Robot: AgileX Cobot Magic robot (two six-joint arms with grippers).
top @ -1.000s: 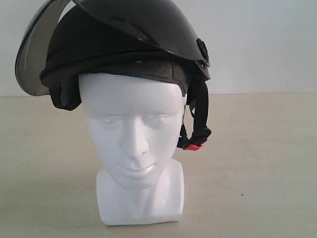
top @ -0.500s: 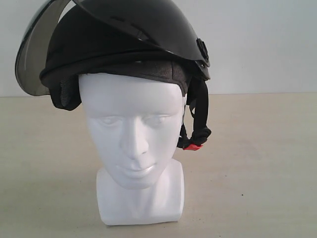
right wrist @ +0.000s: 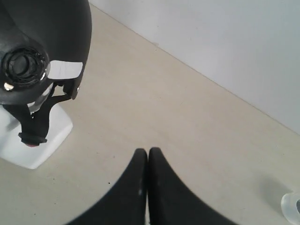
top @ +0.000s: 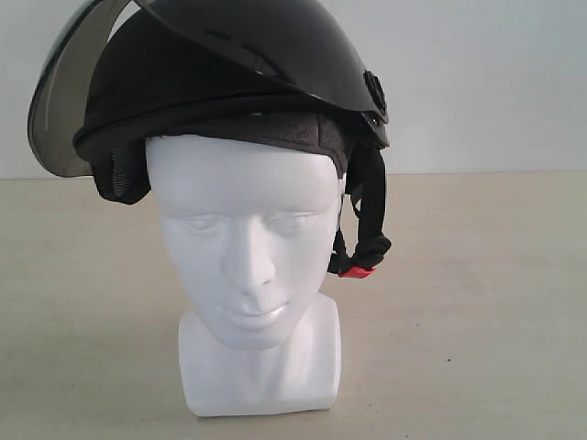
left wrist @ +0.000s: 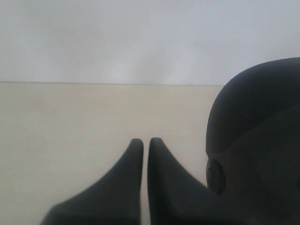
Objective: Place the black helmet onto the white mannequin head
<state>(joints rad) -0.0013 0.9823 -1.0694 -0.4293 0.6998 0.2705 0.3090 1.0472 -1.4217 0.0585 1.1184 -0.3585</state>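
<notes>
Helmet: the black helmet (top: 229,82) sits on the crown of the white mannequin head (top: 243,238), at 12 o'clock of the face in the exterior view. Its padded rim touches the forehead.
Fit: it looks a little askew to you, turned off the line of the face, with the tinted visor (top: 60,101) flipped up and out toward 10 o'clock.
Strap: the chin strap (top: 369,206) hangs loose at 3 o'clock of the face. Its red buckle (top: 356,271) dangles beside the jaw, not under the chin.
Head: upright on its block base, on the table (top: 477,302).
Left gripper: the left gripper (left wrist: 142,141) has only a thin slit between its fingers and holds nothing. It is clear of the helmet, which shows just beside it in the left wrist view.
Right gripper: the right gripper (right wrist: 147,152) has its fingers pressed together, also empty, well apart from the helmet and base.
Done: by my reading, the placing itself, since the helmet rests on the head with neither arm touching it.
Left: nothing the task demands. At most you might square the helmet up; the pictures cannot tell you how deeply it is seated at the back.
</notes>
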